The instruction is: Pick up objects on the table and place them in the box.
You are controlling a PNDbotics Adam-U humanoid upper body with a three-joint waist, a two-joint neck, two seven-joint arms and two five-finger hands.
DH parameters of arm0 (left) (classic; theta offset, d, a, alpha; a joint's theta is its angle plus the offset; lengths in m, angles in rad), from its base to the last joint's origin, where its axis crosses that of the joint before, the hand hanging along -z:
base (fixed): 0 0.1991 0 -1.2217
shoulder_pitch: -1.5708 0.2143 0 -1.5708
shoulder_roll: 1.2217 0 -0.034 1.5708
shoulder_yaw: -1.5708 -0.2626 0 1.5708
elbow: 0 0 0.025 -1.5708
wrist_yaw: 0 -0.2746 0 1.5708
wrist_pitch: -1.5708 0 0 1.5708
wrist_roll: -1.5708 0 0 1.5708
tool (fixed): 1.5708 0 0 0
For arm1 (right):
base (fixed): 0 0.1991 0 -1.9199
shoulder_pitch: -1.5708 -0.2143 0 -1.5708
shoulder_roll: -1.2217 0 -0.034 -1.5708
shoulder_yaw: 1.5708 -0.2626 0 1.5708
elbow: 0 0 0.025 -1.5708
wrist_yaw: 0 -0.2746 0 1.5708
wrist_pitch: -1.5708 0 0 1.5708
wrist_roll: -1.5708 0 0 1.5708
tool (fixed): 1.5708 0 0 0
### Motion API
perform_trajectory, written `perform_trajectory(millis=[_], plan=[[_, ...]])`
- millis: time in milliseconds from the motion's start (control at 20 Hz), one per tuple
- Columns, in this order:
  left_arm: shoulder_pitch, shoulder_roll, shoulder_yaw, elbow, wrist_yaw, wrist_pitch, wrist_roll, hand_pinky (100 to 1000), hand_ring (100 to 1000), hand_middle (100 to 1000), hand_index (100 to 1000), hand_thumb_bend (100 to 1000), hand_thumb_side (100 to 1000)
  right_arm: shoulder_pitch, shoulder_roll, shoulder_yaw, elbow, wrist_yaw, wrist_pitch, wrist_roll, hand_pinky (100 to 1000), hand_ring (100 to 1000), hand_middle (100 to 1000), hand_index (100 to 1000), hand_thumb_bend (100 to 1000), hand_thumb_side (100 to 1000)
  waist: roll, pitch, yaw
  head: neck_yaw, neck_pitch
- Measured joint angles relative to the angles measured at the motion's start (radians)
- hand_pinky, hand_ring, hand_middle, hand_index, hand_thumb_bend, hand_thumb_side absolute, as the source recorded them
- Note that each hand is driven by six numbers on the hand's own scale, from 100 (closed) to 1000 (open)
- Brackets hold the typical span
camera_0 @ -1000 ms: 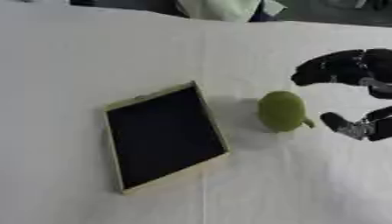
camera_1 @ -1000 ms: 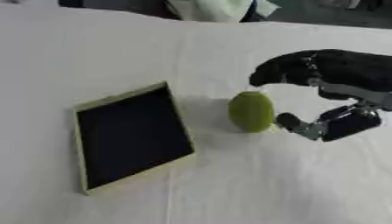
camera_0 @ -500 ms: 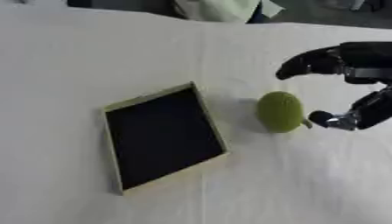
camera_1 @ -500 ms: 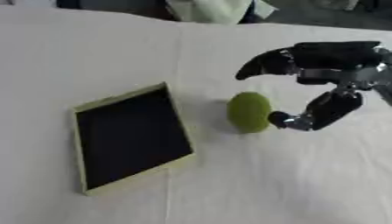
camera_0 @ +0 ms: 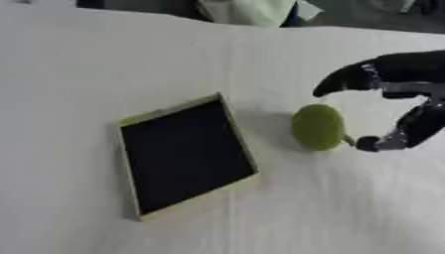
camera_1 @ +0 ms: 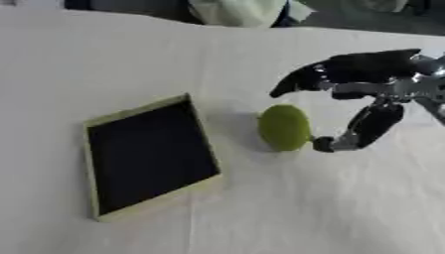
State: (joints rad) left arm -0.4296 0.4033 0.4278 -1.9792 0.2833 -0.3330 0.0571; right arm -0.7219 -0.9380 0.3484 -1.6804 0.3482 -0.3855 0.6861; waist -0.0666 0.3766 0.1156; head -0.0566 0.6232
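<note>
Robot hand (camera_1: 365, 94) spread wide | thumb beside green fruit (camera_1: 283, 127) | box (camera_1: 148, 157) left

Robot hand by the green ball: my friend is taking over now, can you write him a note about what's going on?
Right hand: open, arched beside the green ball, fingers above it, thumb low on its right; not gripping yet.
Left hand: not in view.
Green ball: on the white table, just right of the box.
Box: shallow, dark inside, nothing in it.
Done: nothing placed.
Left: close on the ball, lift it, put it in the box.
</note>
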Motion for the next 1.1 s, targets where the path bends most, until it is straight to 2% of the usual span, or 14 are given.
perform_trajectory(millis=[600, 1100], plan=[[0.000, 0.000, -0.001, 0.006, 0.008, -0.001, -0.013, 489, 682, 621, 658, 100, 511, -0.050, 0.074, 0.049, 0.137, 0.115, 0.000, -0.039, 914, 931, 881, 973, 400, 100, 0.000, 0.000, 0.002, -0.006, 0.000], [0.000, -0.001, -0.004, 0.006, 0.012, -0.001, -0.021, 488, 683, 622, 657, 100, 516, -0.061, 0.131, 0.072, 0.207, 0.158, -0.003, -0.034, 907, 925, 868, 960, 412, 100, 0.001, 0.000, 0.007, -0.007, 0.000]])
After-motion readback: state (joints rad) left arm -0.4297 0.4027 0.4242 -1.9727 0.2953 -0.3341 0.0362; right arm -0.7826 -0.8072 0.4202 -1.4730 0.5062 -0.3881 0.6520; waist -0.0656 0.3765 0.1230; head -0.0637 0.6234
